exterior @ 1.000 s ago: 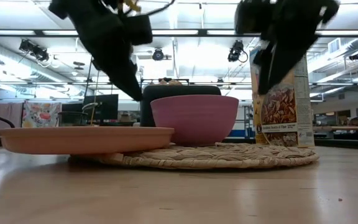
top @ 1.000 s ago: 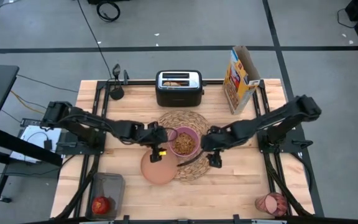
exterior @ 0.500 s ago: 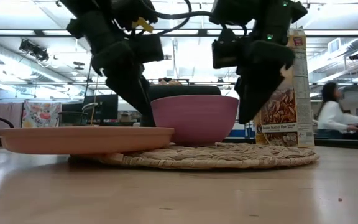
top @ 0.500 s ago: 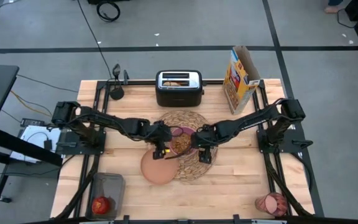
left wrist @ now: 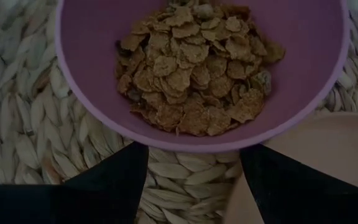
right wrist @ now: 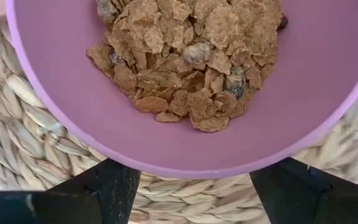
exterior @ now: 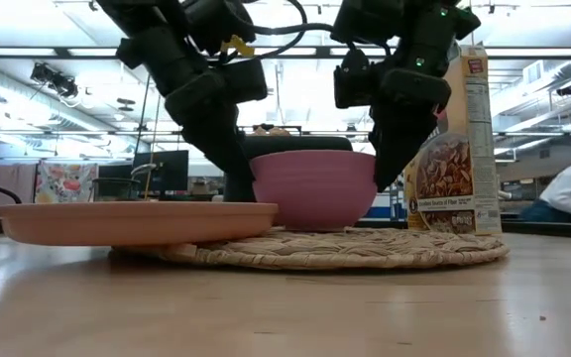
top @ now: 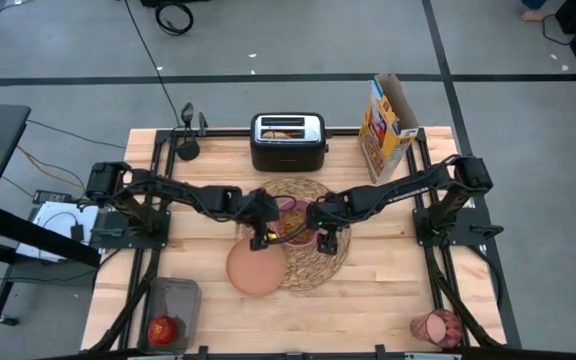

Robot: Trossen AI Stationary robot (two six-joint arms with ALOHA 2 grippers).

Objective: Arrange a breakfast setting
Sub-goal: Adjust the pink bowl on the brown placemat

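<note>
Item inspected: small pink bowl (top: pixel 293 222), standing at frame centre of the high view on the large round woven straw placemat (top: pixel 313 265). It sits upright, opening upward, and holds brown cereal flakes (left wrist: pixel 194 68). Being round, it has no long axis to report.

Left gripper (top: pixel 266 234): positioned against the bowl's left side in the high view. In the left wrist view its two dark fingers (left wrist: pixel 114 186) stand spread apart, with the near rim of the bowl lying in the gap between them and above them in the frame. No finger is seen pressing the bowl wall; contact cannot be confirmed.

Right gripper (top: pixel 320 236): at the bowl's right side in the high view. In the right wrist view its fingers (right wrist: pixel 107 186) are likewise spread, one at each lower corner, the bowl's rim lying between and above them. Contact cannot be confirmed.

Low view: both grippers flank the bowl, left of it and right of it in the frame, fingertips at about the height of its rim.

Salmon-brown plate (top: pixel 256 270): lower left of the bowl, lying flat, its edge overlapping the placemat.

Red apple (top: pixel 161 328): lower left of the high view, in a dark bin (top: pixel 180 293).

Translucent pink tumbler (top: pixel 436 326): lower right, lying on its side, long axis running left to right.
</note>
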